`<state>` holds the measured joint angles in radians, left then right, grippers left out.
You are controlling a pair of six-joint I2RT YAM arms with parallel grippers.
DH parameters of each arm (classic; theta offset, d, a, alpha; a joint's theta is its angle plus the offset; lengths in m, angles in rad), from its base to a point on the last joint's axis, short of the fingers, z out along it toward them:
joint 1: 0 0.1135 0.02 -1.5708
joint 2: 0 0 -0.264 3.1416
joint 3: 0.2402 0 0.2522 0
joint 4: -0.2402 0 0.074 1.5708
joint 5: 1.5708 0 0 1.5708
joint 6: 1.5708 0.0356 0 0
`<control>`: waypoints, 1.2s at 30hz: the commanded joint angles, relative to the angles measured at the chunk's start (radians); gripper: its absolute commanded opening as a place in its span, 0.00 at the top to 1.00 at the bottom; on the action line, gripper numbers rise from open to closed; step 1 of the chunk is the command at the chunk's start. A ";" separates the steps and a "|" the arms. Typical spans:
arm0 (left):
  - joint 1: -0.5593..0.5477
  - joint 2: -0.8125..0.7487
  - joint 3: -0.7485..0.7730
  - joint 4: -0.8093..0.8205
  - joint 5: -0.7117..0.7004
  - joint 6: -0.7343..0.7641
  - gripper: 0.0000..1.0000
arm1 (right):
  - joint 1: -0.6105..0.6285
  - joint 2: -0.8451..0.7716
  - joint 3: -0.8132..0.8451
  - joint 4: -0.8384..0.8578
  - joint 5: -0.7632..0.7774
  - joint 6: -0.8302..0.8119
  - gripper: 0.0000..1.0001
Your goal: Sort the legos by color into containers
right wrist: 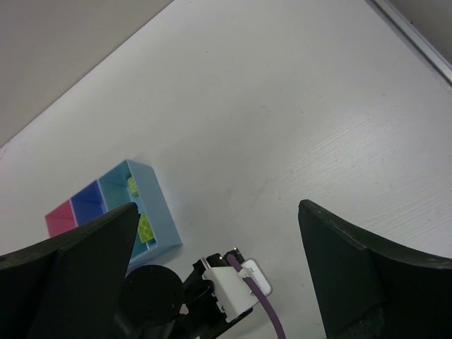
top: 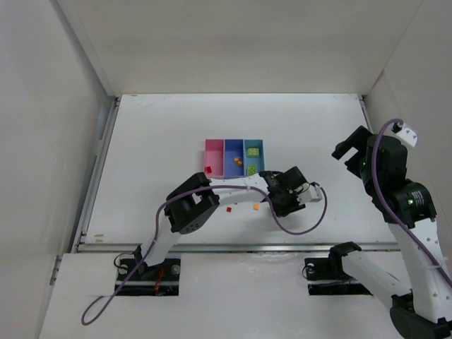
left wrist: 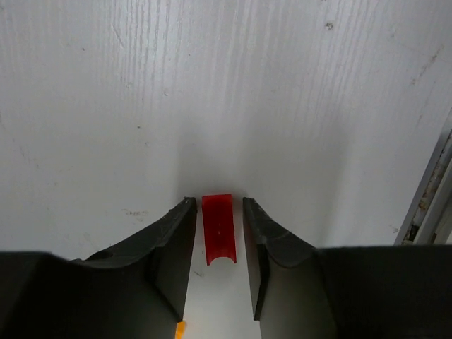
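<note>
Containers of open rectangular plastic, three joined in a row, sat near the middle of the white tabletop (top: 155, 141). The pink bin (top: 215, 152) at the left end held one small red plastic brick (top: 210, 169) in its near-left corner. The blue-violet middle bin (top: 230, 152) held what looked like two tiny orange bricks (top: 238, 162). The light blue bin (top: 262, 159) at the right end held two yellow-green bricks (top: 253, 152), one toward its far wall and one toward its near wall.

Between the containers and the tabletop's near edge lay a loose red brick (top: 228, 209) and a loose orange brick (top: 256, 207), a little apart.

The black left gripper (left wrist: 218, 203) stood tips-down on the tabletop, nearer than the light blue bin. Its jaws were close on either side of another red brick (left wrist: 218, 227), which lay flat between them with a thin strip of white showing at each side. A purple cable (top: 296, 229) looped from that arm's wrist.

The right gripper (right wrist: 217, 206) hung above the tabletop toward its right edge, jaws spread wide over bare white surface.
</note>
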<state>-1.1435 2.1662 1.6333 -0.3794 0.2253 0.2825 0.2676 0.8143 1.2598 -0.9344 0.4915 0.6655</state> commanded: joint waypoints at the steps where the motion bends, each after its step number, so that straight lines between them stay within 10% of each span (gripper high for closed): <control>1: 0.002 0.004 0.020 -0.090 0.025 -0.011 0.68 | -0.007 -0.006 0.001 0.025 -0.019 -0.014 0.00; 8: 0.002 -0.025 0.010 -0.128 -0.010 0.023 0.43 | -0.007 -0.006 0.001 0.052 -0.041 -0.023 0.00; 19: 0.002 -0.025 -0.044 -0.108 -0.030 0.043 1.00 | -0.007 -0.024 0.001 0.052 -0.041 -0.041 0.00; 36: 0.050 -0.342 0.214 -0.279 0.031 -0.002 1.00 | -0.007 0.000 0.021 0.071 -0.103 -0.050 0.01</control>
<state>-1.1076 2.0113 1.8427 -0.6125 0.2314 0.3023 0.2676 0.8074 1.2602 -0.9112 0.4122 0.6327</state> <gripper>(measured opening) 0.161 0.992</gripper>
